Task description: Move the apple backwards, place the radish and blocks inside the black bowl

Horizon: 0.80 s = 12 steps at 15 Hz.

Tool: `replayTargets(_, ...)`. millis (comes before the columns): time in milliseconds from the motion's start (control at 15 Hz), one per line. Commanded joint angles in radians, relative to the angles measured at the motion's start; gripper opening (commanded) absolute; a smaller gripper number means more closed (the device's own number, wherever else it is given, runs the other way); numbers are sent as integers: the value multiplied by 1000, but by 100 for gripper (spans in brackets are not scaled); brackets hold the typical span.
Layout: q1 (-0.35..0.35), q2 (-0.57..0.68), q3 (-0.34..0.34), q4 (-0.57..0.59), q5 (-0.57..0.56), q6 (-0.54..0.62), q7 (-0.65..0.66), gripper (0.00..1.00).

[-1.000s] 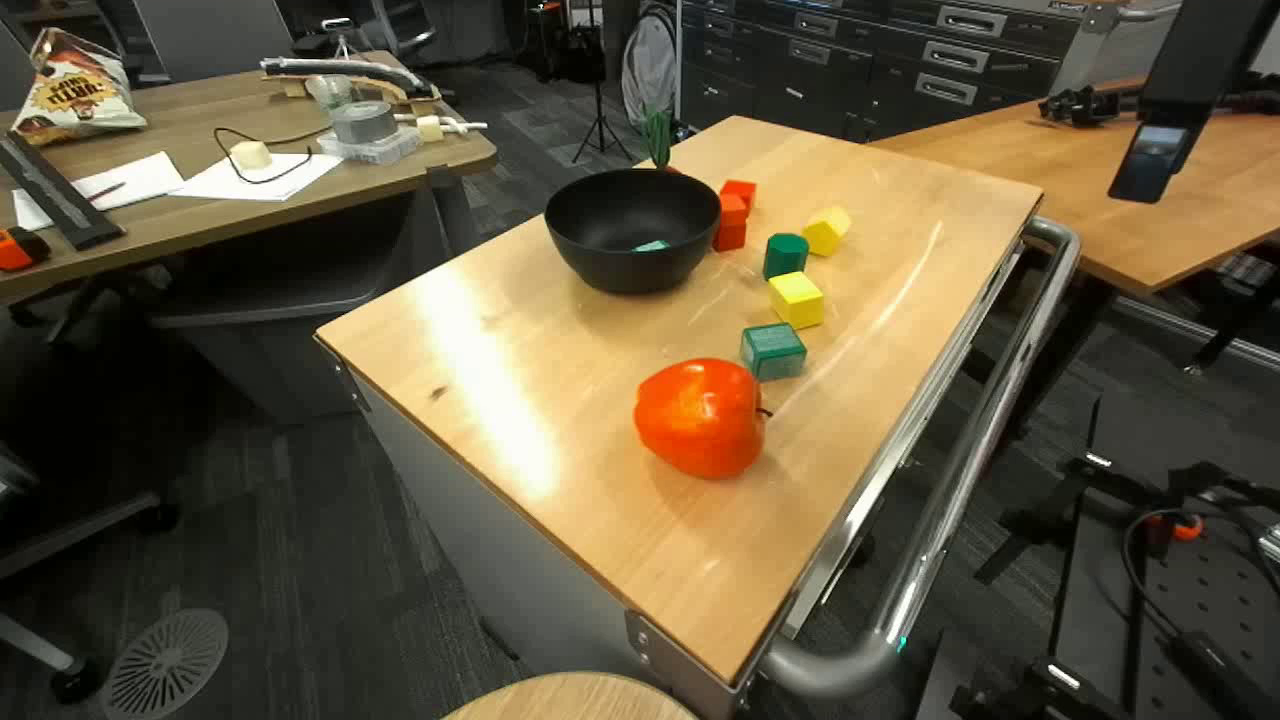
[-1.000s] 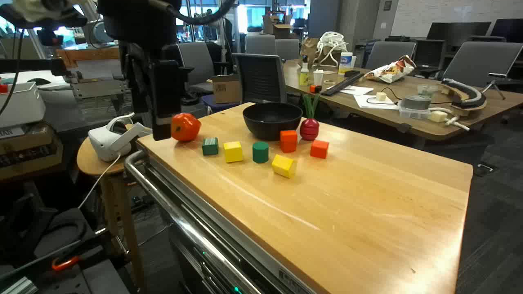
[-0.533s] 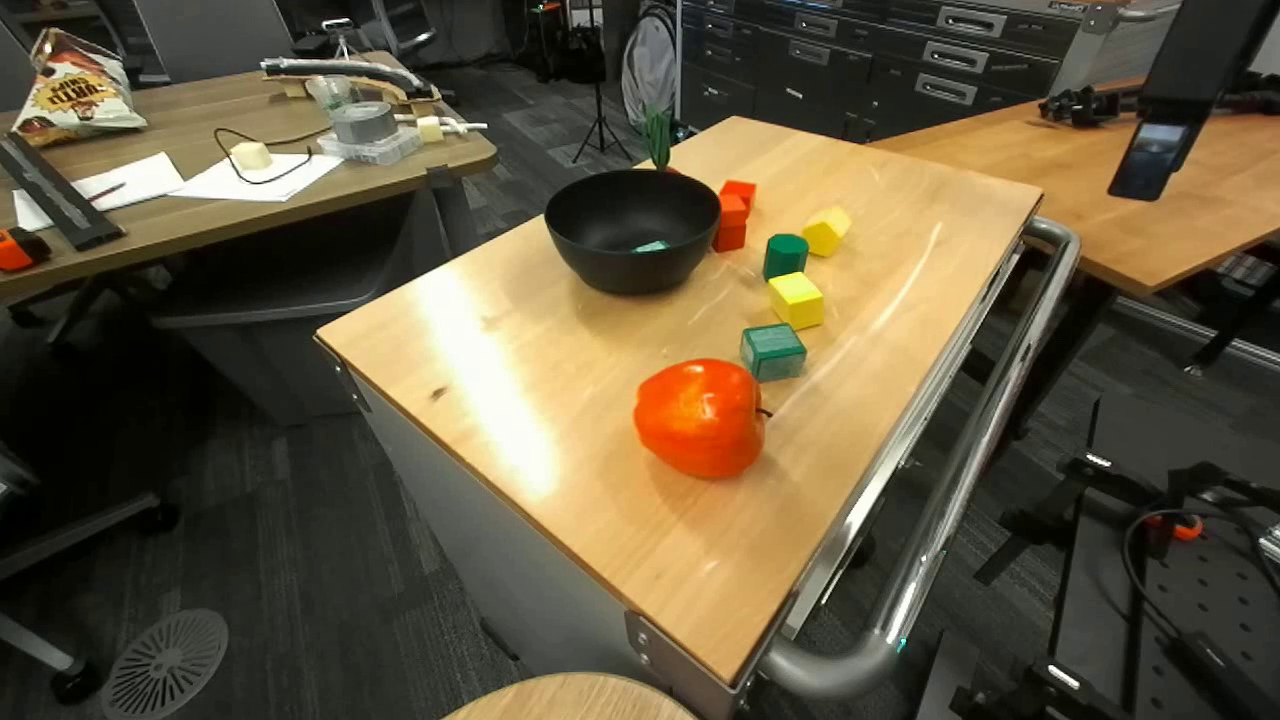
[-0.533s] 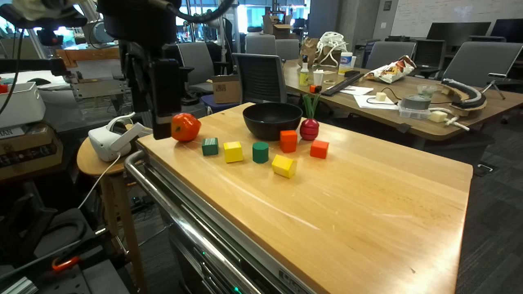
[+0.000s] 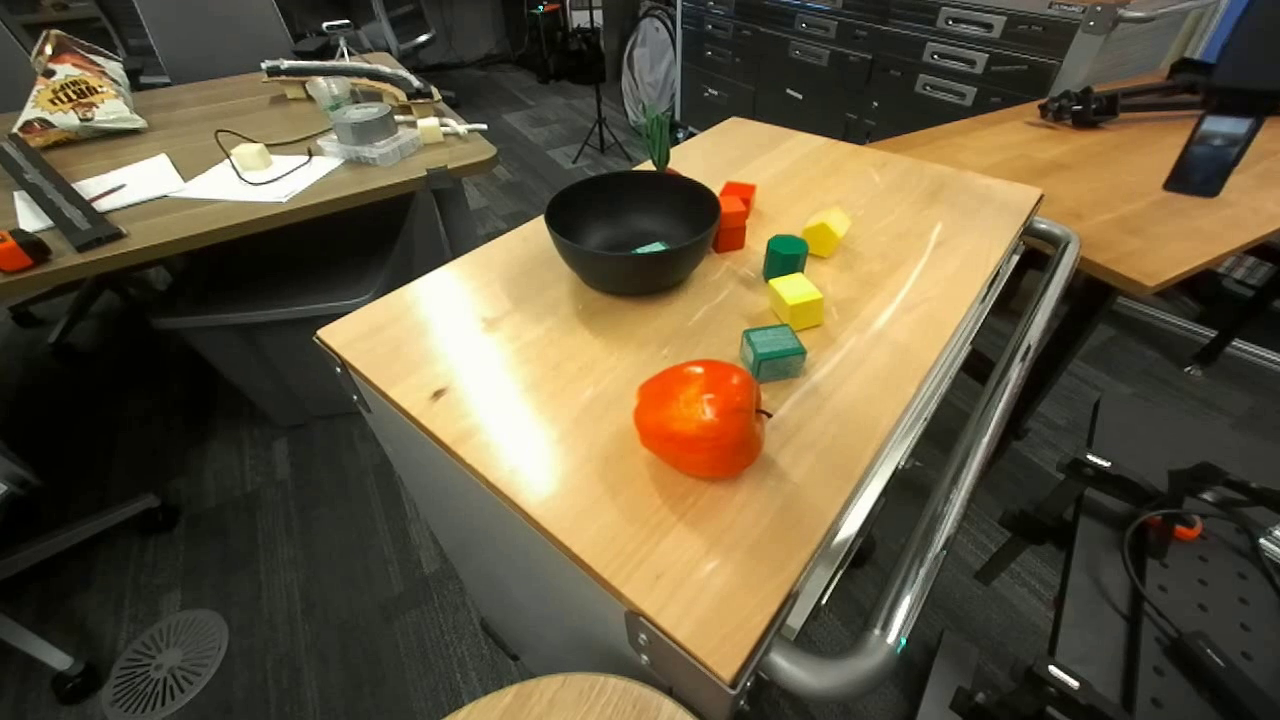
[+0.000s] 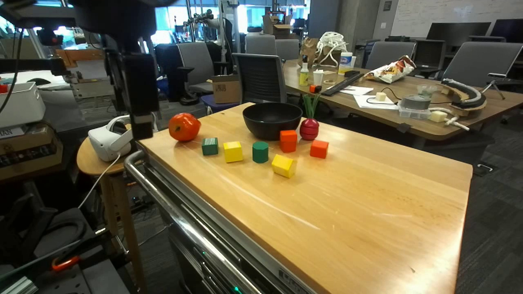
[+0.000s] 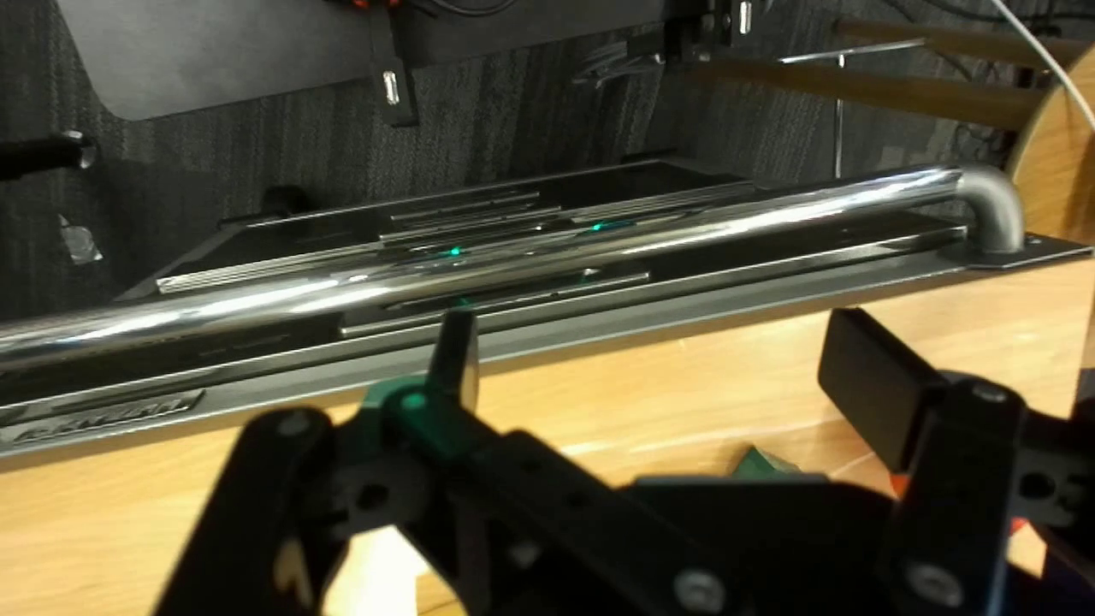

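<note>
The orange-red apple (image 5: 702, 418) sits near the table corner, also in an exterior view (image 6: 184, 127). The black bowl (image 5: 632, 270) holds a small teal piece (image 5: 652, 246). The red radish (image 6: 309, 129) stands upright beside the bowl; its green top (image 5: 658, 140) shows behind it. On the table lie a green block (image 6: 210, 146), a yellow cube (image 6: 233, 152), a dark green block (image 6: 260, 152), a yellow block (image 6: 284, 166), red-orange blocks that look stacked (image 6: 288, 141) and another red-orange block (image 6: 319, 149). My gripper (image 7: 654, 351) is open and empty, above the handle-side edge, apart from everything.
A chrome handle bar (image 5: 960, 480) runs along the table edge. A stool with a white headset (image 6: 108, 141) stands near the apple's corner. A second table (image 6: 441, 118) with papers and tape is behind. A black cabinet (image 5: 880, 70) stands farther back.
The arm and gripper have shifted in the last half second, leftward away from the apple in an exterior view. The apple, radish, blocks and bowl have not moved.
</note>
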Motion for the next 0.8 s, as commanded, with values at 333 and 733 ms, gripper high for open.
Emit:
replayTargets(333,116,-125,118,-17,208,-13,47,100)
replayTargets(733,127,-124,120,-17,213,-13,50,100)
